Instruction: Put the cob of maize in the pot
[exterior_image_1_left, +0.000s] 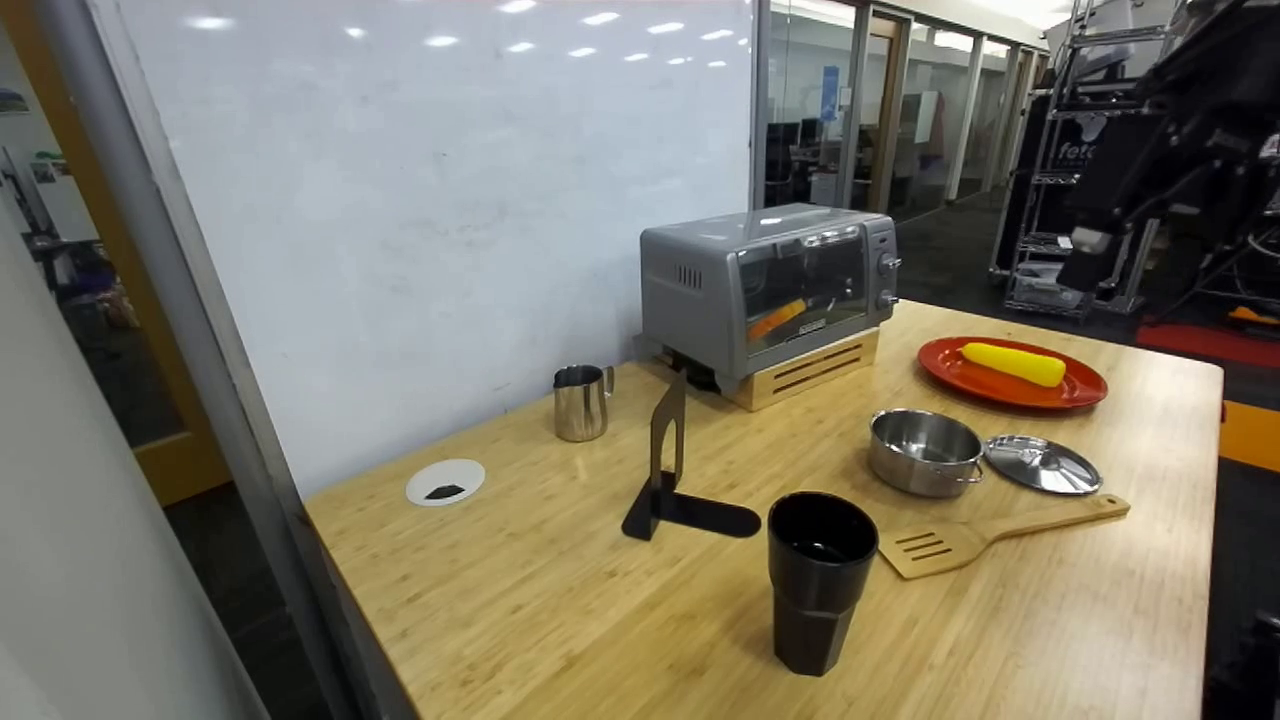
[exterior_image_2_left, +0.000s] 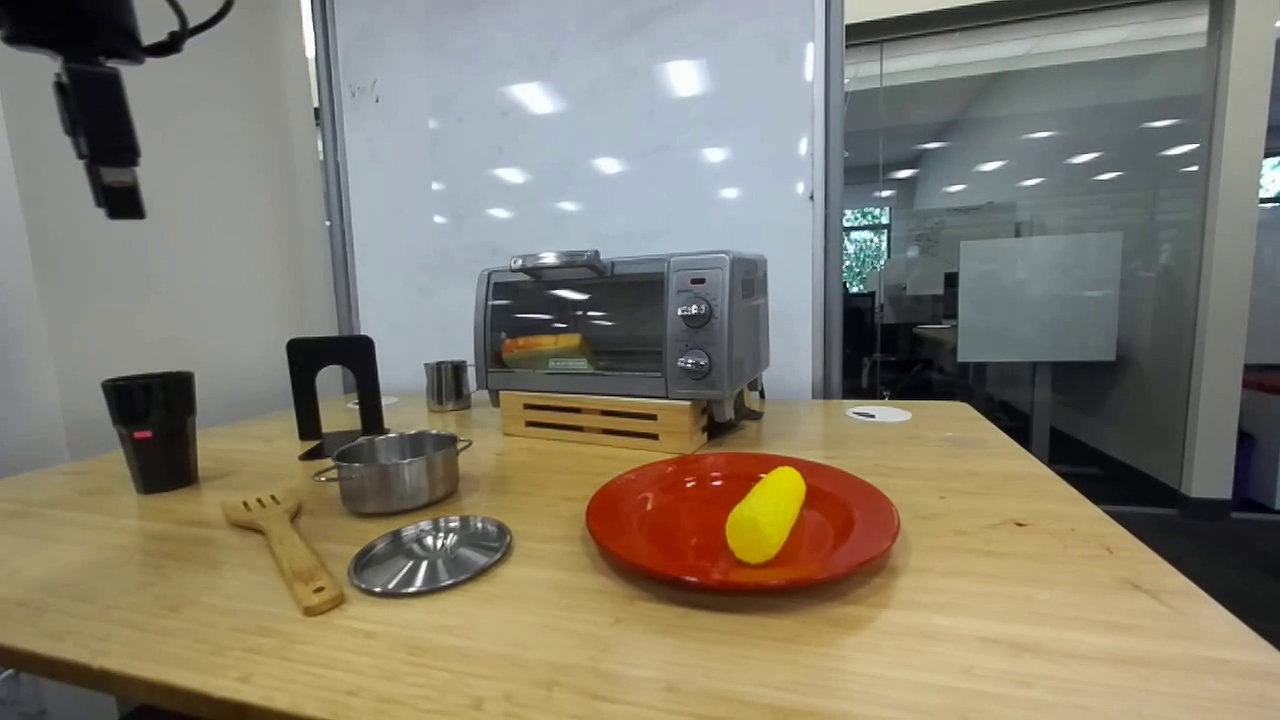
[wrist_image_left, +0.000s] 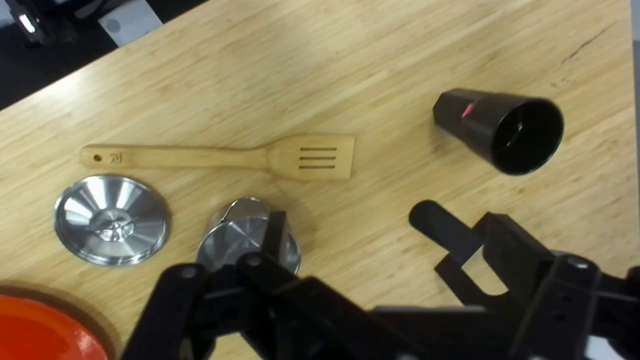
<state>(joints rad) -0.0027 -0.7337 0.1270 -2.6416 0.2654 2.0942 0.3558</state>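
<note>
Black fingers (wrist_image_left: 273, 236) stand wide apart along the bottom of the wrist view, the gripper (wrist_image_left: 387, 227) holding nothing. Partly behind one, below and left of centre, sits the pot (wrist_image_left: 237, 237); a lid (wrist_image_left: 112, 220) lies further left, the spatula (wrist_image_left: 210, 156) higher up. In an exterior view, the cob of maize (exterior_image_2_left: 766, 515) rests on the red plate (exterior_image_2_left: 650, 520), right of lower centre.
</note>
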